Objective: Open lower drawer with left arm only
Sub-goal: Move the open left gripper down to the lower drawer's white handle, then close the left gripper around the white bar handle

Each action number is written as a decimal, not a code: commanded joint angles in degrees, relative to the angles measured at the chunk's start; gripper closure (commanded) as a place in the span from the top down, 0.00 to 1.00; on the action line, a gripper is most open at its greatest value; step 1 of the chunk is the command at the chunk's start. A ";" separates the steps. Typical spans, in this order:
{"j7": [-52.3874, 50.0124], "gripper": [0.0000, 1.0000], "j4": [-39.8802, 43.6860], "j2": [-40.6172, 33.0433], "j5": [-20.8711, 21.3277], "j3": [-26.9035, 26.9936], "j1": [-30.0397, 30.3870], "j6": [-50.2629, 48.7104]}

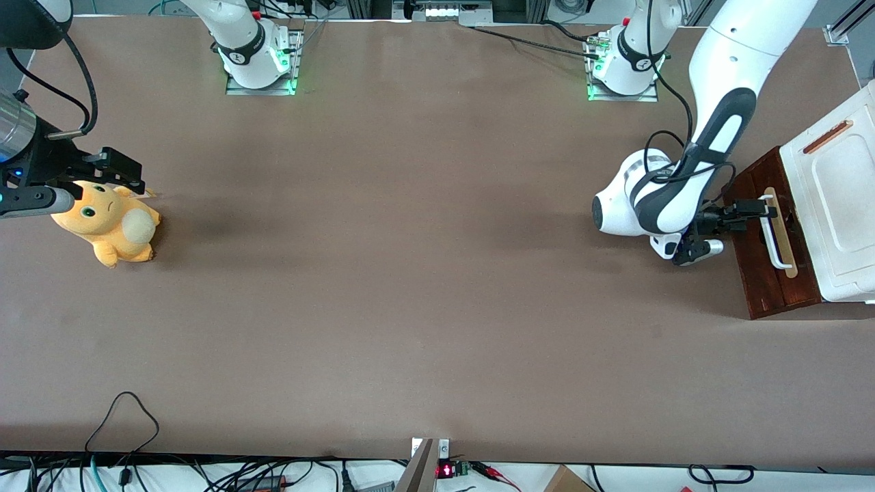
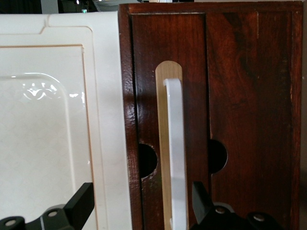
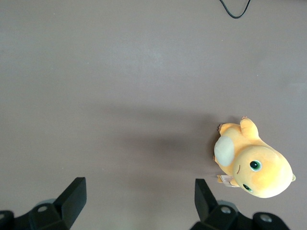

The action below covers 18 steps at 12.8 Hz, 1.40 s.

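Observation:
The lower drawer's dark red-brown front (image 1: 767, 277) (image 2: 240, 96) stands at the working arm's end of the table, against a white moulded cabinet panel (image 1: 839, 205) (image 2: 48, 134). A white loop handle (image 1: 774, 236) (image 2: 175, 153) lies over a pale tan strip (image 1: 785, 239) (image 2: 163, 143) on that front. The left arm's gripper (image 1: 764, 208) (image 2: 141, 206) is right in front of the drawer front, at the end of the handle farther from the front camera. It is open. The handle sits between the black fingers (image 2: 79, 206), close to one of them and not pinched.
A yellow plush toy (image 1: 109, 222) (image 3: 252, 163) lies toward the parked arm's end of the table. Both arm bases (image 1: 618, 68) stand along the table edge farthest from the front camera. Cables (image 1: 123, 424) trail over the nearest edge.

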 commanded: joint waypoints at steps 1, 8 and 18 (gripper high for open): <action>-1.83 0.89 0.74 1.72 1.77 -0.33 0.71 -0.82; -2.27 0.78 3.20 6.20 8.44 0.72 3.52 -0.82; -2.27 0.43 3.47 6.64 8.80 0.81 3.70 -0.64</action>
